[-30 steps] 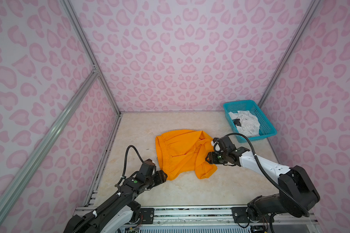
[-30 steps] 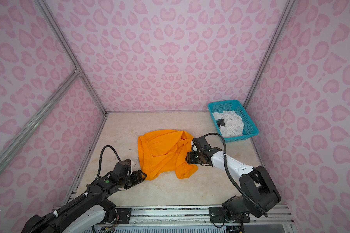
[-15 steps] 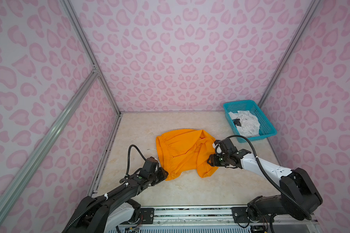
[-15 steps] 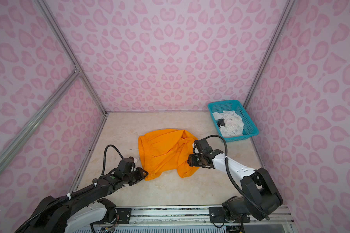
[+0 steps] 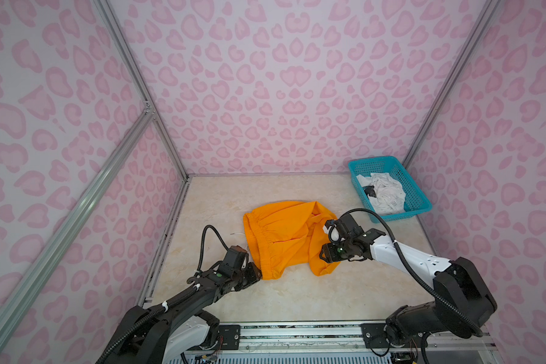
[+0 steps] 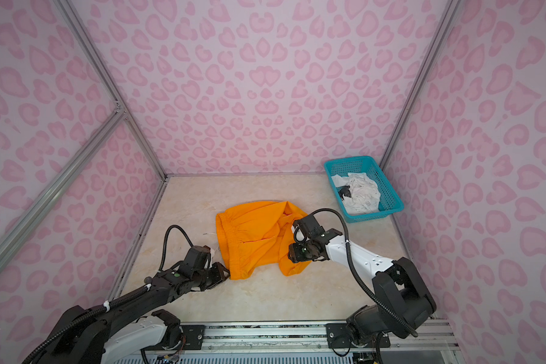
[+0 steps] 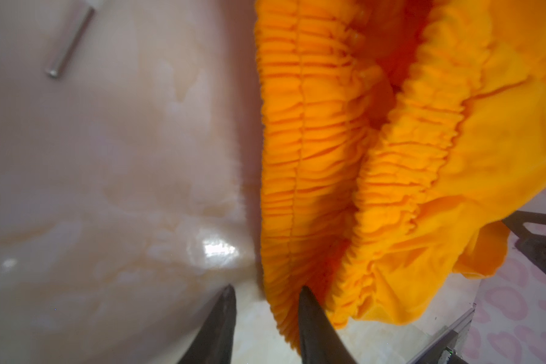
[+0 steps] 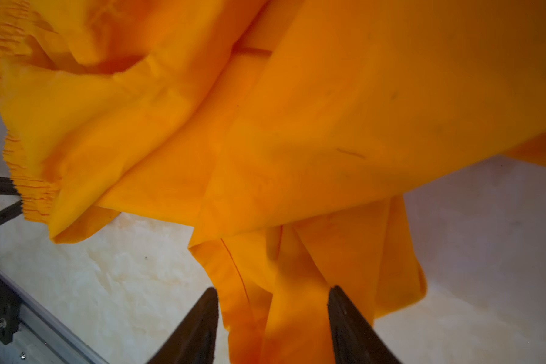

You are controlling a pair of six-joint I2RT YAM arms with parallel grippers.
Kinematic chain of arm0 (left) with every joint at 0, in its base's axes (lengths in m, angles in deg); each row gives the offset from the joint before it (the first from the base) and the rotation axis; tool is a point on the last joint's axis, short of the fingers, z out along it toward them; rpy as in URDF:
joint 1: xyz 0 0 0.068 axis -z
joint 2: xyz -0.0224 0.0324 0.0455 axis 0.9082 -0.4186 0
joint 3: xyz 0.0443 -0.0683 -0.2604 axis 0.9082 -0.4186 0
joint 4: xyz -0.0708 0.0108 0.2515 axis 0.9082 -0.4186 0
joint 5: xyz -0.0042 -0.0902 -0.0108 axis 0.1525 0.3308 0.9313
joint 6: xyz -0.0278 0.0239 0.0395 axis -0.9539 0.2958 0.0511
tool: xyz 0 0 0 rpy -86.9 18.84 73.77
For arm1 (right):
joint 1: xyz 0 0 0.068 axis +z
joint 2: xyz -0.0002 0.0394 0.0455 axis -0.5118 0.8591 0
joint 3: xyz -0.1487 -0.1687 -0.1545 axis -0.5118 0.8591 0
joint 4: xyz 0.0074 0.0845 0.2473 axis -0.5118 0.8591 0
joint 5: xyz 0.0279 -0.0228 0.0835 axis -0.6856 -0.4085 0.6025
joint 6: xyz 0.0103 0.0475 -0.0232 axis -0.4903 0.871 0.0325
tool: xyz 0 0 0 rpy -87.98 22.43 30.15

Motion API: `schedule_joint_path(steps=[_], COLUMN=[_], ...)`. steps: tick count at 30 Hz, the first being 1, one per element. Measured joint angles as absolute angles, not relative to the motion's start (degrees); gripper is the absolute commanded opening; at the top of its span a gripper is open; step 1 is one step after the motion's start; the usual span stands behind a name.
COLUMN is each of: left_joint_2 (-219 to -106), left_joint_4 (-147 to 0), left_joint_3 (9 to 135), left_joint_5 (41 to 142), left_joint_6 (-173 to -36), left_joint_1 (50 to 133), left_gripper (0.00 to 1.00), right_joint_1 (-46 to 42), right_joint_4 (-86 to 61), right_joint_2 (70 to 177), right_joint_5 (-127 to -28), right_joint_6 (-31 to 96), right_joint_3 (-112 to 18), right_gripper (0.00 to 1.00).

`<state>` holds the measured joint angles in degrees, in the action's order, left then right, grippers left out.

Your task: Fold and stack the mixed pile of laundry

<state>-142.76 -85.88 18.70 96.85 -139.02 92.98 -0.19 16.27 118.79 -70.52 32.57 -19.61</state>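
Handling orange shorts (image 5: 281, 236) mid-table, one gripper at each end of them.
Right gripper (image 8: 273, 302) hovers part open over a leg, jaws empty and cloth lying on the table (image 5: 297, 299). Left gripper (image 7: 265, 299) sits at the waistband corner, jaws apart, elastic edge against one finger, not pinched. White T-shirt (image 5: 383, 192) lies crumpled in the teal basket (image 5: 404, 216), far right corner.

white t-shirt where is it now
In both top views the white T-shirt lies crumpled inside the teal basket at the far right corner of the table, apart from the orange shorts.
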Motion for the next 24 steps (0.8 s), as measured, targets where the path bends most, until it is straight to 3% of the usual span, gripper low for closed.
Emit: schedule_joint_path(steps=[8, 17, 24], left_joint_2=[-141.47, -131.18, -131.79], left_joint_4=[-85.14, -86.08, -85.51], left_joint_3=[17.34, 16.69, 14.83], left_joint_5=[99.98, 101.03, 101.84], left_joint_6=[-140.14, -142.69, -143.13], left_joint_1=[94.14, 95.17, 95.65], left_gripper=[0.38, 0.56, 0.64], right_joint_1=[0.13, 0.24, 0.24], right_joint_4=[17.04, 16.08, 15.62], right_joint_2=[120.47, 121.0, 120.67], right_joint_5=[-72.68, -73.01, -72.83], right_joint_6=[33.53, 34.56, 34.63], right_joint_3=[-18.91, -18.81, -18.41], right_gripper=[0.5, 0.48, 0.48])
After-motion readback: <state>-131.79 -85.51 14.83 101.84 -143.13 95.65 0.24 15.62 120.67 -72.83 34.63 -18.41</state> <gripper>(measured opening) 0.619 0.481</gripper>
